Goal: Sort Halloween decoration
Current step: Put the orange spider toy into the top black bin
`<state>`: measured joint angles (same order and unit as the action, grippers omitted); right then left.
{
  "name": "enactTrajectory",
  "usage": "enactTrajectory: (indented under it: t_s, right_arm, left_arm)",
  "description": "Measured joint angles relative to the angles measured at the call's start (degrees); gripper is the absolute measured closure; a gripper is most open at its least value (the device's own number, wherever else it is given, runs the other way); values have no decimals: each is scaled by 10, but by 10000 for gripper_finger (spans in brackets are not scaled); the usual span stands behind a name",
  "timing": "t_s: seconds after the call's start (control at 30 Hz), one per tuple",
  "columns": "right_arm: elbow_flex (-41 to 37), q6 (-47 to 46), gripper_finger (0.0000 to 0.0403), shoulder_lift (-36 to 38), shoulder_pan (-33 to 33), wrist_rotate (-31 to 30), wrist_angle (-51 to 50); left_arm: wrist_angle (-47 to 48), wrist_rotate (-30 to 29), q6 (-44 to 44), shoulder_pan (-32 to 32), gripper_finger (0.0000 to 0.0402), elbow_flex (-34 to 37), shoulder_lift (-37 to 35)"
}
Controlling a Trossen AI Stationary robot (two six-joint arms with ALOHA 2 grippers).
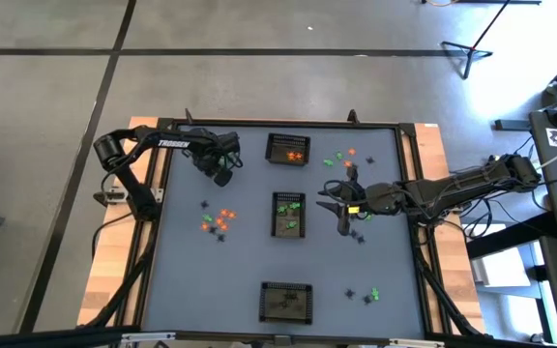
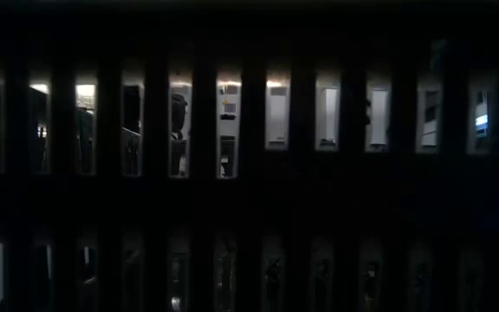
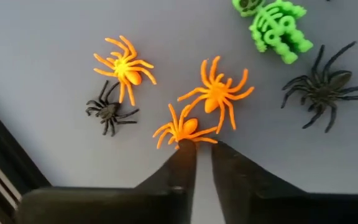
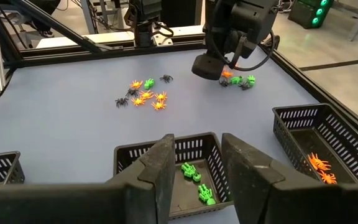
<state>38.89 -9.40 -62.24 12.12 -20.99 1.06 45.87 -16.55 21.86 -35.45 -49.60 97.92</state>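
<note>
The left claw (image 3: 202, 148) is down on the worktop (image 1: 191, 280) near its far-left corner, fingers nearly together and pinching the rear of an orange spider (image 3: 184, 127) — other orange spiders (image 3: 217, 93), black ones (image 3: 325, 87) and a green skeleton (image 3: 278, 30) lie just beside it. The right claw (image 4: 194, 163) hangs half open and empty beside the middle basket (image 4: 135, 157), which holds green trinkets (image 4: 197, 183). A basket toward the far edge (image 1: 288, 149) has orange pieces — one at the near edge (image 1: 287, 301) sits apart. More loose trinkets (image 1: 218, 220) lie on the left side.
</note>
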Motion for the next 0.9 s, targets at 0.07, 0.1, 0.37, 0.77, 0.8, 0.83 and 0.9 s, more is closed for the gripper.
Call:
enactTrajectory:
  t_s: [0.07, 0.1, 0.37, 0.77, 0.8, 0.83, 0.9]
  right_arm:
    - [0, 0, 274, 0, 0, 0, 0]
    - [0, 0, 274, 0, 0, 0, 0]
    - [0, -11, 274, 0, 0, 0, -12]
    - [0, -19, 274, -22, -1, 0, -6]
    - [0, -19, 274, -22, -1, 0, -6]
    - [0, -20, 274, -22, -1, 0, -6]
    - [0, -22, 274, -22, -1, 0, -5]
  left_arm:
    - [-1, 1, -9, 0, 384, 0, 0]
    - [-1, 0, -13, 0, 392, 0, 0]
    - [46, -7, -21, 5, 401, 4, -28]
    - [55, 14, 8, 45, 401, 3, -151]
    - [60, 16, 17, 48, 401, 3, -153]
    - [66, 17, 22, 49, 401, 3, -153]
    - [71, 17, 30, 49, 401, 3, -153]
